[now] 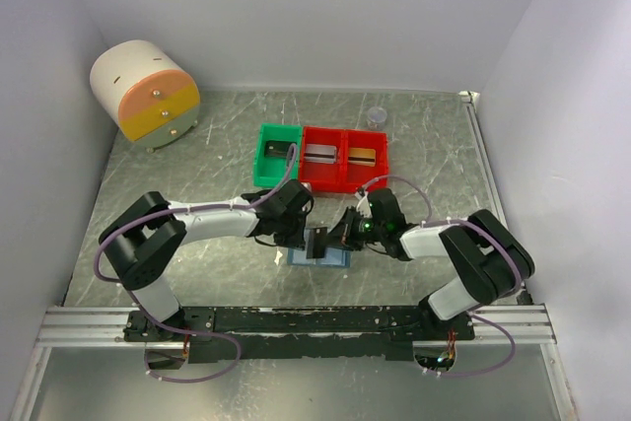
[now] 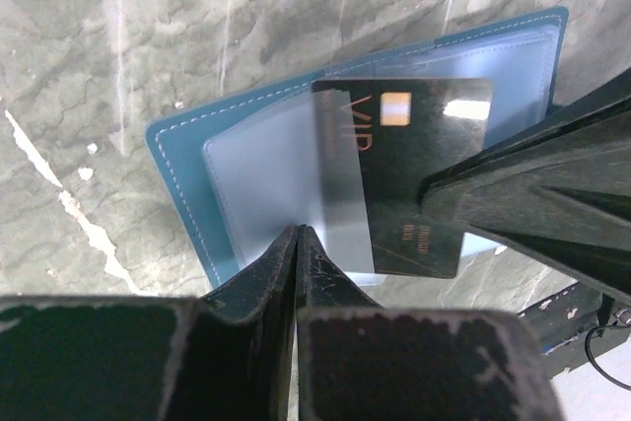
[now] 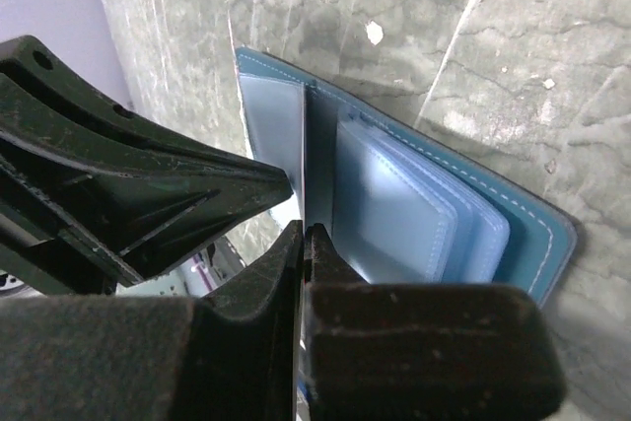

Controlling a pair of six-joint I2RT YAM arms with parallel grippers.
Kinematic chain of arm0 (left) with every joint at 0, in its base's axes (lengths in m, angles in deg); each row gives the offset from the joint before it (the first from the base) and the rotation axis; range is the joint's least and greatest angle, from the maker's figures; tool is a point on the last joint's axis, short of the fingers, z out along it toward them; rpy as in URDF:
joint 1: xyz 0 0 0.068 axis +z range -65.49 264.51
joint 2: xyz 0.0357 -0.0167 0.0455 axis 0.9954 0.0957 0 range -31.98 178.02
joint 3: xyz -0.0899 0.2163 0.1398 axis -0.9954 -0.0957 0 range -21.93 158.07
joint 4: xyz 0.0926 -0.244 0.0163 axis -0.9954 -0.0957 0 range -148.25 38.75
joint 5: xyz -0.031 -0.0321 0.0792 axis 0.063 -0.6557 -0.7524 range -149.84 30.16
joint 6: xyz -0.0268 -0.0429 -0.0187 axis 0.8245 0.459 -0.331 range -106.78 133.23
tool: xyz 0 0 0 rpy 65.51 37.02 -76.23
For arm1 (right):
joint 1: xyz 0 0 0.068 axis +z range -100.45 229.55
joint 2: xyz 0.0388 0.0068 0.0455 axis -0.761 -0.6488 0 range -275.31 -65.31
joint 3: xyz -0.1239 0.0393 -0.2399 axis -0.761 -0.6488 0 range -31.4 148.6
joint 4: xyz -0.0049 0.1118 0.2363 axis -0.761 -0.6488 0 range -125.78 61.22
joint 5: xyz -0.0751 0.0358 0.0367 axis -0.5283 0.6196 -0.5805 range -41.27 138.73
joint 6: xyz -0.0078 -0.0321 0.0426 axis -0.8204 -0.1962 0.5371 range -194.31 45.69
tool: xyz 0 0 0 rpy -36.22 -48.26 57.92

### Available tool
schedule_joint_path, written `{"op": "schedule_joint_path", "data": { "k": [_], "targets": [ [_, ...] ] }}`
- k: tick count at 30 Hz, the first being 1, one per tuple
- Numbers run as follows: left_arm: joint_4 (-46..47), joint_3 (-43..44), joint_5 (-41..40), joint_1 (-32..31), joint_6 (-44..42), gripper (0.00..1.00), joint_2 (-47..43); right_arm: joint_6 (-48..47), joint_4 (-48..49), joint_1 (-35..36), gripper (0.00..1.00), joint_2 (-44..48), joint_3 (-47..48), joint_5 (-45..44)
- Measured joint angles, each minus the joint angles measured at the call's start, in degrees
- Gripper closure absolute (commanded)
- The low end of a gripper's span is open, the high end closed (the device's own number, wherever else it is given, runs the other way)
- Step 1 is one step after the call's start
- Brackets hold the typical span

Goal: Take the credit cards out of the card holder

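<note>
Teal-blue card holder (image 2: 182,157) with pale stitching; black card (image 2: 414,170) lettered in copper; grey marbled bench (image 2: 99,46) streaked white; a green bin (image 1: 263,161), two red bins (image 1: 341,159).

Scratched grey bench (image 1: 187,160), plain pale walls (image 1: 296,17) on three sides, soft even light, metal rail (image 1: 89,325) along near edge, round cream-and-orange drawer unit (image 1: 146,94) back left, green bin (image 1: 277,155) touching red bins (image 1: 343,158) mid-bench

Right gripper (image 3: 304,236) pinched on edge-on card (image 3: 317,155), open blue card holder (image 3: 532,234) on marbled table (image 3: 493,46), left gripper (image 3: 271,184) alongside
</note>
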Motion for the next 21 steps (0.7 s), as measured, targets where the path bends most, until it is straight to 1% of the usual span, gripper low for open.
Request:
{"op": "schedule_joint_path", "data": {
  "k": [4,8,11,15,19,21],
  "targets": [
    [-0.90,-0.96,-1.49,-0.02,0.20,0.84,-1.64,-2.69,-5.44,-0.02,1.00,5.09,0.63,-2.54],
    [-2.29,-1.29,-4.07,-0.02,0.42,0.74,-4.44,-6.43,-10.27,-0.02,1.00,10.40,1.38,-4.44],
    [-2.73,-1.29,-6.47,-0.02,0.85,0.60,-7.15,-9.66,-13.51,-0.02,1.00,13.62,2.40,-5.51],
    [-3.43,-1.31,-10.10,-0.02,1.79,0.46,-11.30,-14.19,-17.62,-0.02,1.00,17.77,3.67,-7.08],
    [-4.33,-1.51,-13.86,-0.02,2.54,0.29,-16.15,-17.99,-20.70,-0.02,1.00,21.38,4.94,-8.85],
    [-5.46,-1.51,-16.00,0.00,2.78,0.22,-18.69,-19.54,-21.59,-0.02,1.00,22.80,5.62,-9.53]
  ]
}}
